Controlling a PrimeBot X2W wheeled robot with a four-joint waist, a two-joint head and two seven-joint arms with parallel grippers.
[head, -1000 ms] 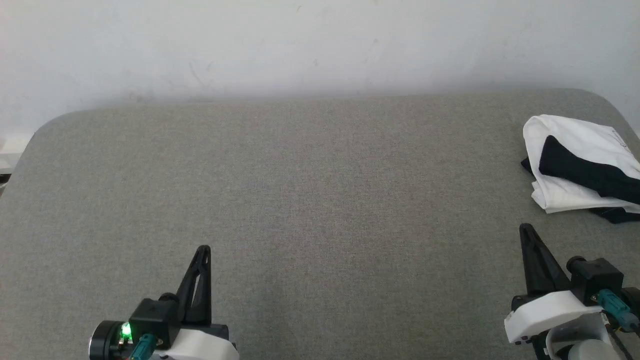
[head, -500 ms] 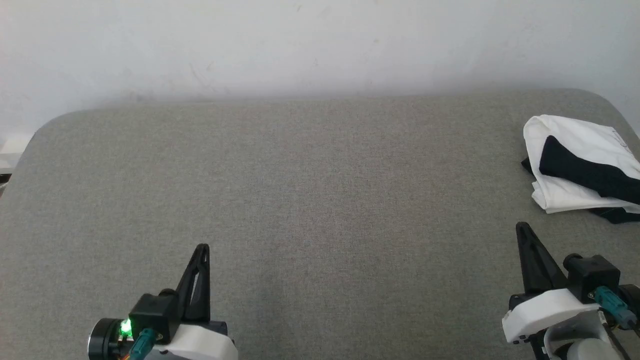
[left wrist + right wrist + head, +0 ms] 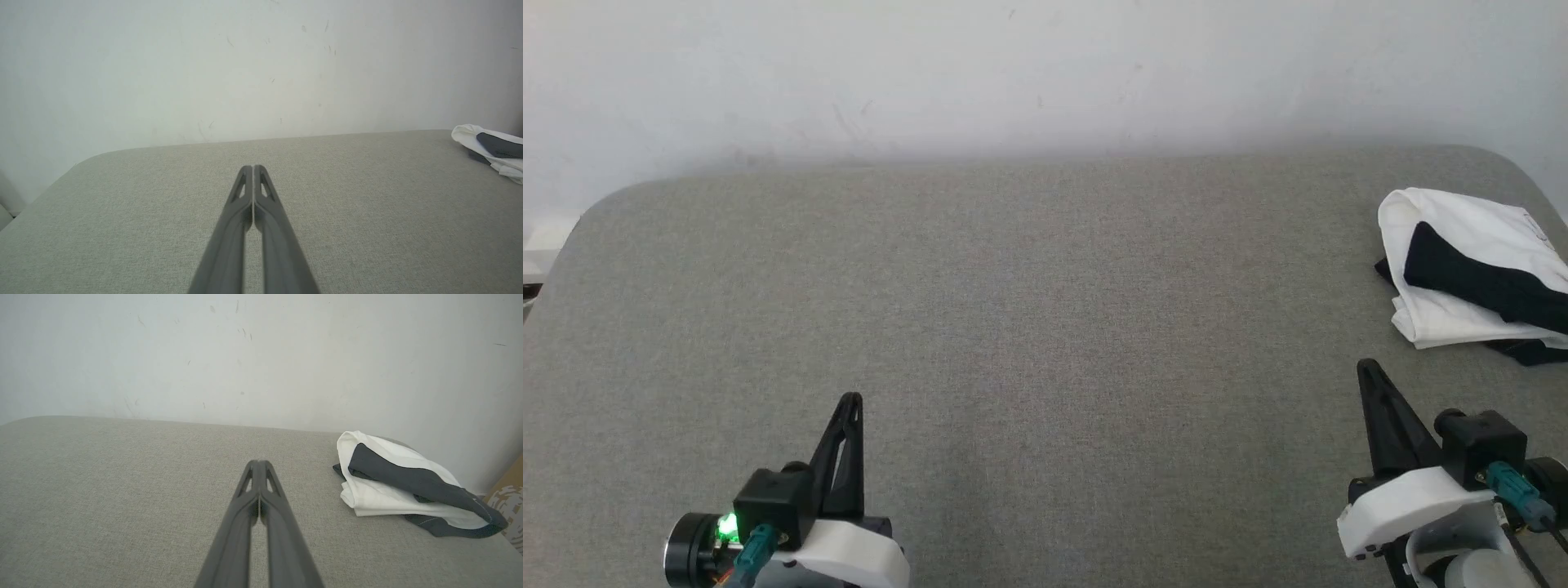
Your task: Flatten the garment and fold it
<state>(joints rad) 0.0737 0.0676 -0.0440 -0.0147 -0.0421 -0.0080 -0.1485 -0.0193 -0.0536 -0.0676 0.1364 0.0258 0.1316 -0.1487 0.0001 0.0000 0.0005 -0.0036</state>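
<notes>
Head view: garment point(image 3: 1462, 220) on grey surface point(image 3: 1045, 327).

Grey fabric surface point(image 3: 1045, 327); folded garment point(image 3: 1462, 245) lies at its far-right corner.

Garment point(image 3: 1462, 220) on surface point(image 3: 1045, 327) far right, seemingly at its edge, wall point(image 3: 1045, 73) behind

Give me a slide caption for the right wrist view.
Shut right gripper over a grey fabric surface, the bundled garment lying untouched nearby.
</notes>
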